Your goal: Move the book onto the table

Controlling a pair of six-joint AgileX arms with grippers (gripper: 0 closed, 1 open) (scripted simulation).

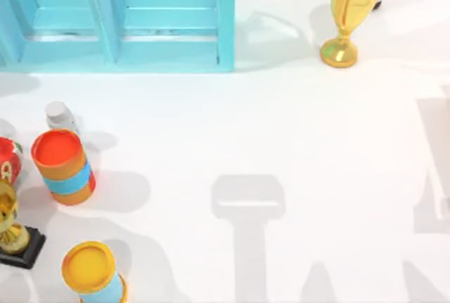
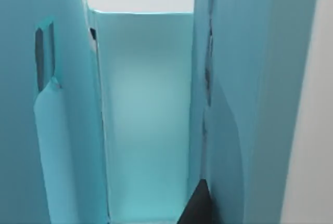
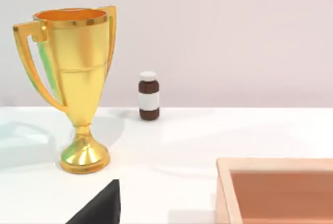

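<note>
The book is hidden; I cannot pick it out among the teal surfaces. The light-blue shelf unit [image 1: 119, 18] stands at the back left of the white table [image 1: 281, 127]. The left wrist view looks closely into a compartment of the shelf unit [image 2: 145, 115], where a dark part of my left gripper [image 2: 197, 206] sits against a side wall. A dark corner of my right gripper [image 3: 99, 208] hangs over the table [image 3: 182, 135] near the gold trophy.
A tall gold trophy [image 1: 348, 8] [image 3: 78, 89] stands at the back right, with a brown bottle [image 3: 149, 95] and a wooden tray [image 3: 276, 187] nearby. At the left stand an orange-lidded can [image 1: 63, 166], a yellow-lidded can [image 1: 93, 271], a white bottle [image 1: 60, 115] and a small trophy [image 1: 14, 236].
</note>
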